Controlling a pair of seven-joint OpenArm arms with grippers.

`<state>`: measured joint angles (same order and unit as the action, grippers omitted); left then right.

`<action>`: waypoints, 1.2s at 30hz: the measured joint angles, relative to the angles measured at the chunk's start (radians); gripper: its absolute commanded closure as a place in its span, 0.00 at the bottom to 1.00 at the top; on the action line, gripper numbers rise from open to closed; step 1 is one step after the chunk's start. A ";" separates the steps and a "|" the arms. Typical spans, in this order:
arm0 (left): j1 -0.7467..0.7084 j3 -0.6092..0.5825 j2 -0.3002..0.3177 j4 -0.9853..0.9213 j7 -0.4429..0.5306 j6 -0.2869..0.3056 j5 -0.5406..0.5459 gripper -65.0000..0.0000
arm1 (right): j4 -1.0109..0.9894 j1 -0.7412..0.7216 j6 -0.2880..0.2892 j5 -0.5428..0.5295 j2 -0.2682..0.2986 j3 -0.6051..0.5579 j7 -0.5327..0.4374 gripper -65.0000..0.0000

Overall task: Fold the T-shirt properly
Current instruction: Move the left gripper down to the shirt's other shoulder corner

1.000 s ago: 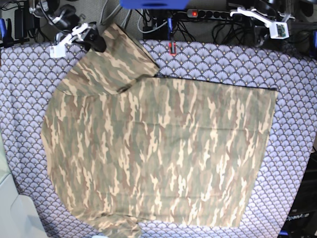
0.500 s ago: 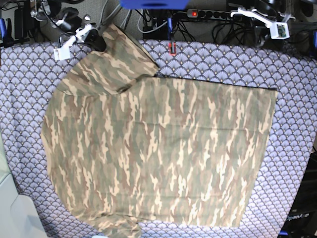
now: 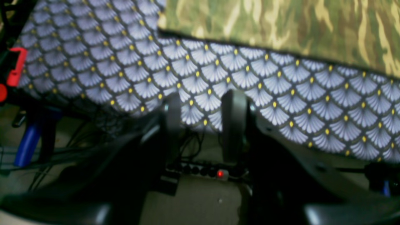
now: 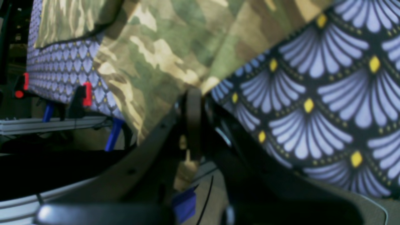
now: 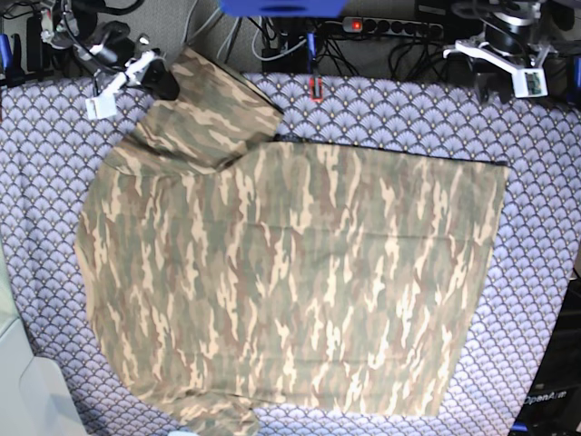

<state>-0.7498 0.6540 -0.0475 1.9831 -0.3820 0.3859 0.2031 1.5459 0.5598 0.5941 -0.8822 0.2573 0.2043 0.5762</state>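
Note:
The camouflage T-shirt (image 5: 290,272) lies spread flat on the purple scallop-patterned tablecloth (image 5: 545,182), one sleeve (image 5: 213,104) reaching toward the far left corner. My right gripper (image 5: 166,84) is at that sleeve's tip. In the right wrist view its fingers (image 4: 193,106) are shut on the T-shirt's sleeve edge (image 4: 156,56). My left gripper (image 5: 496,78) hovers at the table's far right edge, apart from the shirt. In the left wrist view the left gripper (image 3: 203,125) stands open with nothing between its fingers, and the T-shirt's hem (image 3: 281,28) lies beyond it.
A power strip (image 5: 381,24) with a red light and tangled cables sit behind the table's far edge. A red clamp (image 5: 315,88) grips that edge near the middle. A pale object (image 5: 27,400) stands at the near left corner.
The right gripper has pulled the sleeve tip slightly left along the far edge. The left arm has shifted right and toward the table, and its jaws have opened.

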 measured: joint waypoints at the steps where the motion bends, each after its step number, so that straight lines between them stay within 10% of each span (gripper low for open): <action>1: 0.019 0.001 0.000 0.000 -0.011 0.000 0.000 0.66 | 0.000 -0.006 0.000 0.004 0.000 -0.002 0.001 1.00; 36: 0.502 0.173 0.061 -0.386 -0.195 0.003 -0.079 0.66 | 0.015 -0.047 0.000 0.127 -0.027 -0.001 -0.008 1.00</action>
<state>-0.2474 0.8272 0.0135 1.5974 -0.5766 0.3885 0.1242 1.5612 0.5129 0.5941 -0.7555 0.2302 0.2035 0.5686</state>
